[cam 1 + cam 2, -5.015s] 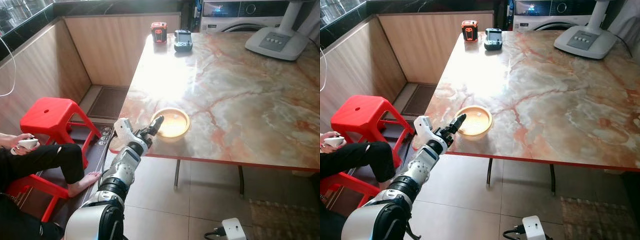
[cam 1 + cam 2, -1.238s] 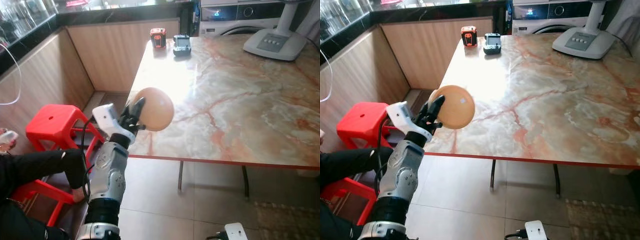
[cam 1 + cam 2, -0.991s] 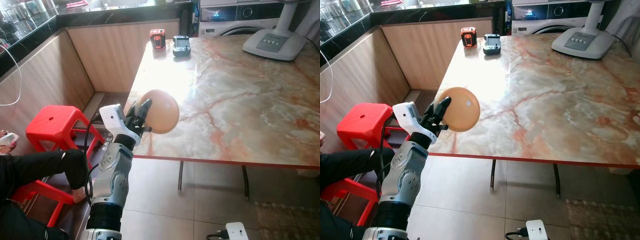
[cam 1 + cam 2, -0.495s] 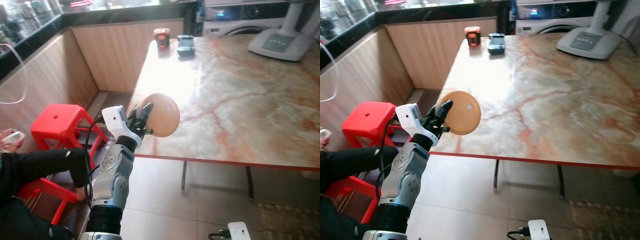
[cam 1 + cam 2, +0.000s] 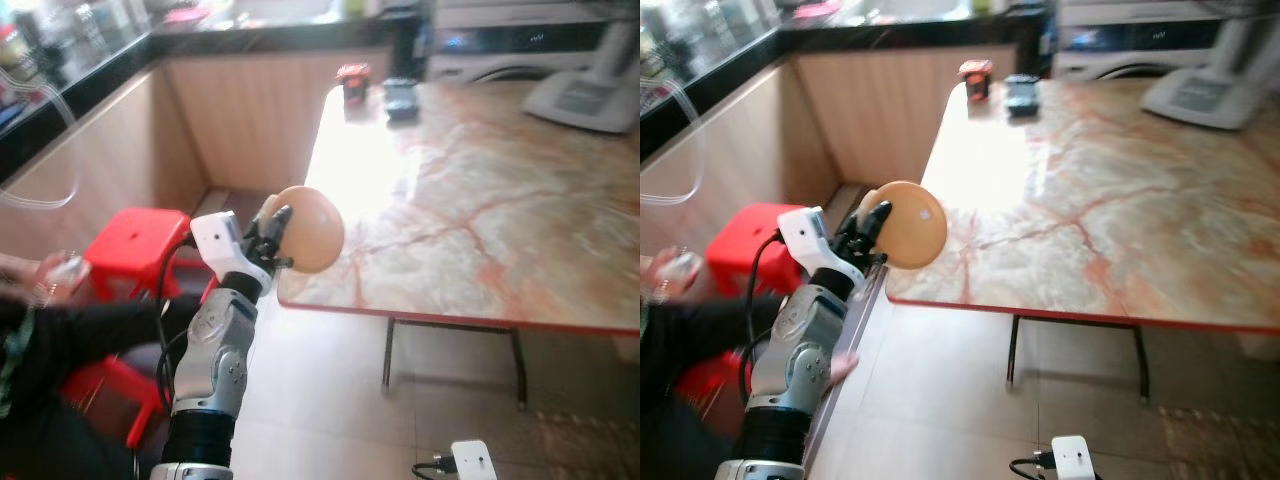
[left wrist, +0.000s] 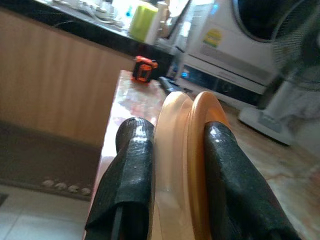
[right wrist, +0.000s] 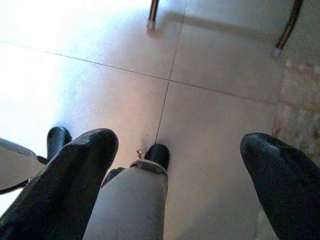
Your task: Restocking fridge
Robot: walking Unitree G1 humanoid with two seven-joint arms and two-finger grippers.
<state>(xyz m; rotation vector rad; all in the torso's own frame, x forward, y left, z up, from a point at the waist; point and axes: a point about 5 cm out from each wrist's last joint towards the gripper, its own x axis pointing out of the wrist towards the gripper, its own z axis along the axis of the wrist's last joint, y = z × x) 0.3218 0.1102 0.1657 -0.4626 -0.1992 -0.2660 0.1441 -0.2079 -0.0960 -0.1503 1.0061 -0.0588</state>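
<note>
A round orange-tan bowl (image 5: 310, 228) is held on edge in the air, just off the near left corner of the marble table (image 5: 480, 220). My left gripper (image 5: 274, 231) is shut on the bowl's rim; in the left wrist view both black fingers (image 6: 131, 170) clamp the bowl (image 6: 187, 165). My right gripper (image 7: 175, 170) hangs low over the tiled floor, its fingers spread wide with nothing between them.
A red stool (image 5: 135, 240) and a seated person (image 5: 60, 340) holding a white controller are at my left. A wood-panelled counter (image 5: 240, 110) runs behind. On the table's far end sit an orange device (image 5: 352, 78), a dark gadget (image 5: 401, 95) and a white fan base (image 5: 590, 95).
Five seconds ago the bowl sat on the table with my left gripper at its rim; now it is lifted off, tilted on edge. The camera has swung left, so the scene shifted right.
</note>
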